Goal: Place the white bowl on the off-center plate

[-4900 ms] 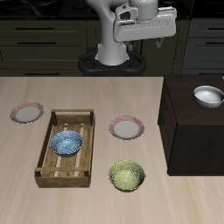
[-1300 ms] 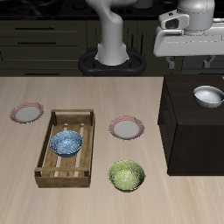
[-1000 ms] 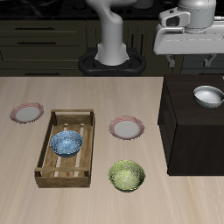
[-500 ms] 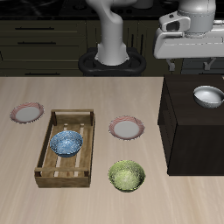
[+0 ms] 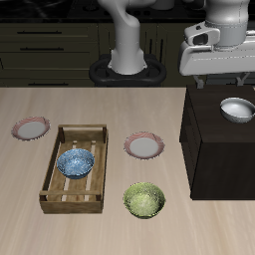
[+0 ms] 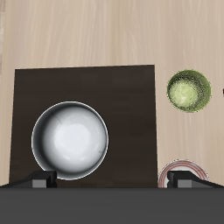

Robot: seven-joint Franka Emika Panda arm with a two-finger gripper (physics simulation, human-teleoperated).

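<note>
— Dark cabinet fronts run behind the pale wooden counter (image 5: 100, 110), and against them we see our arm has swung across from the middle of the back edge to hang over the dark box (image 5: 221, 139) at the counter's side edge. Over the last second it has only crept a little farther that way.

— So we are lining up, not grasping. The white bowl (image 5: 237, 110) has not moved; it sits upright on top of that box, toward its back, and the wrist view shows the white bowl (image 6: 70, 141) almost directly under us.

— And the pincer (image 5: 234, 88)?

— High above the bowl, well clear of it, holding nothing. In the wrist view only the two finger bases peek in, set wide apart with the bowl between them, so we judge it spread open, though the tips are not shown.

— Then the next move is a straight descent onto the rim. The off-center plate (image 5: 31, 127) waits near the opposite side edge, beyond the wooden tray (image 5: 72, 184) with the blue bowl (image 5: 75, 162).

— Yes, not the plate (image 5: 144, 146) in the middle, nor the yellow-green bowl (image 5: 143, 200) by the front edge. All the carrying is yet to do.
</note>
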